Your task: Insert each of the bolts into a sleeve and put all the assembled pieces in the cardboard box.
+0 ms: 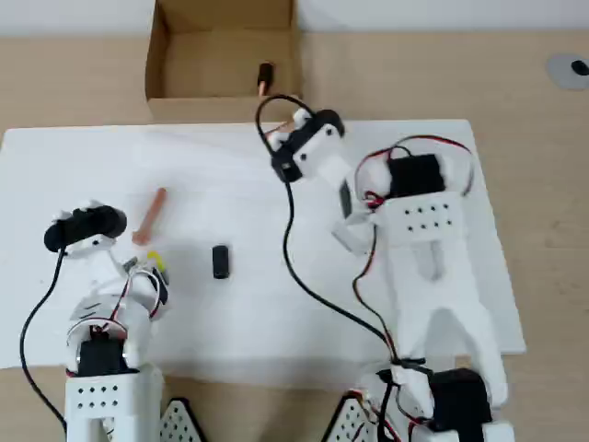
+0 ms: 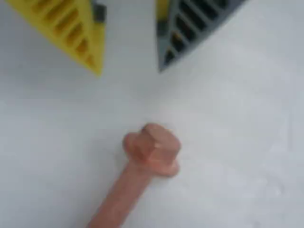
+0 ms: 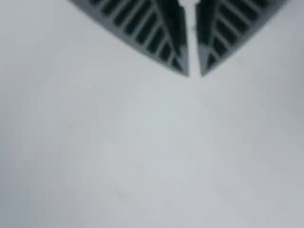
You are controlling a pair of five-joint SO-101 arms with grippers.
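Cardboard box (image 1: 158, 64) w/ 1 assembled piece (image 1: 264, 78) inside, left claw (image 2: 129, 66) spread near pink bolt (image 2: 152, 147), right claw (image 3: 194, 71) pressed together

**Wooden desk, white sheet laid over it**

A light wooden desk (image 1: 543, 184) is seen from above, and most of it is covered by a white sheet (image 1: 239, 304). Over at the far right, a small grey disc (image 1: 566, 69) is seen on the wood. A pale strip (image 1: 74, 17) is seen along the far edge.
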